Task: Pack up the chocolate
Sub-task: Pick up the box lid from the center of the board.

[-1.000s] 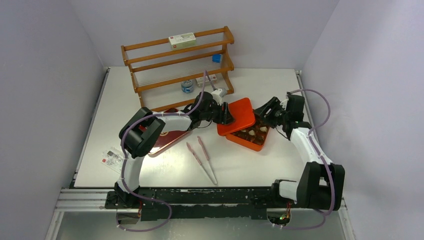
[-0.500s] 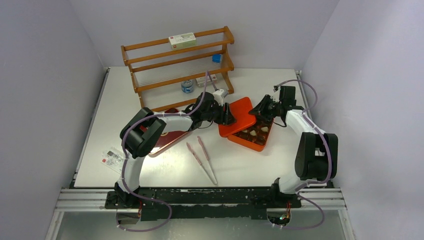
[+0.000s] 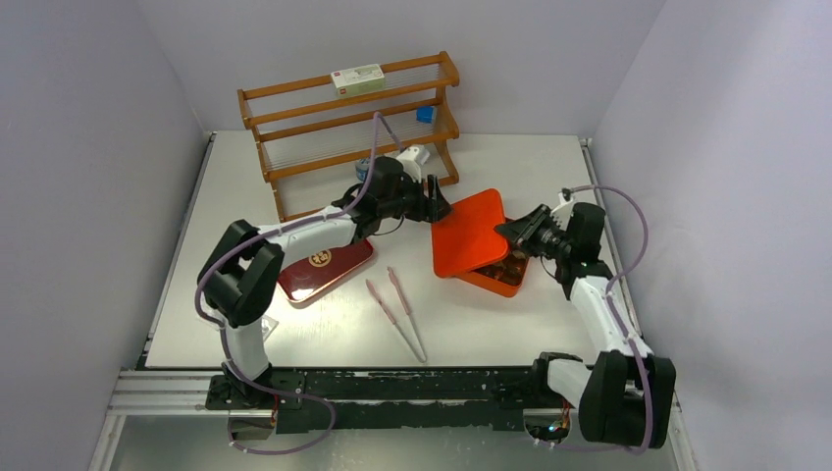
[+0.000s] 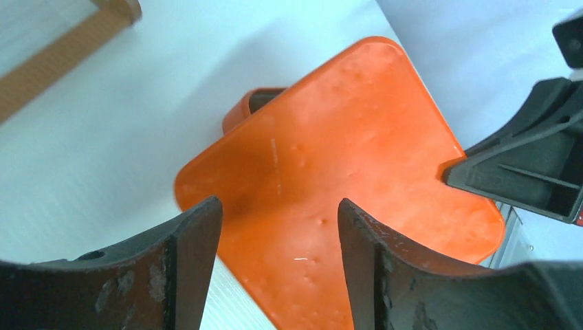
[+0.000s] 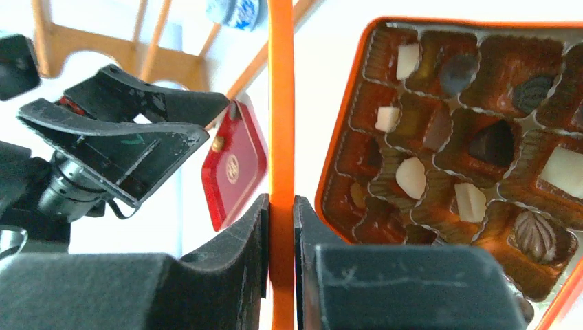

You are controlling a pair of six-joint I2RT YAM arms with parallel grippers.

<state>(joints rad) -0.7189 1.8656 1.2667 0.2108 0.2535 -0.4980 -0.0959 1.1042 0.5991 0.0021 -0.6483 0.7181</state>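
Note:
The chocolate (image 5: 411, 177), dark, brown and cream pieces, sits in the compartments of a brown plastic tray in an open orange box (image 5: 330, 158) at the table's right of centre (image 3: 505, 279). An orange lid (image 3: 471, 234) leans tilted over the box and covers most of it. My right gripper (image 5: 280, 213) is shut on the lid's right edge (image 5: 280, 103). My left gripper (image 4: 278, 234) stands open with nothing between its fingers, just off the lid's left corner (image 4: 344, 165), near the rack (image 3: 439, 206).
A dark red tray (image 3: 326, 269) with a gold emblem lies left of the box. Pink tongs (image 3: 395, 312) lie in front of it. A wooden rack (image 3: 348, 128) with small items stands at the back, close behind my left gripper.
My left gripper opened, let go of the lid and drew back toward the rack. My right gripper shut on the lid's right edge. The lid now lies further over the box.

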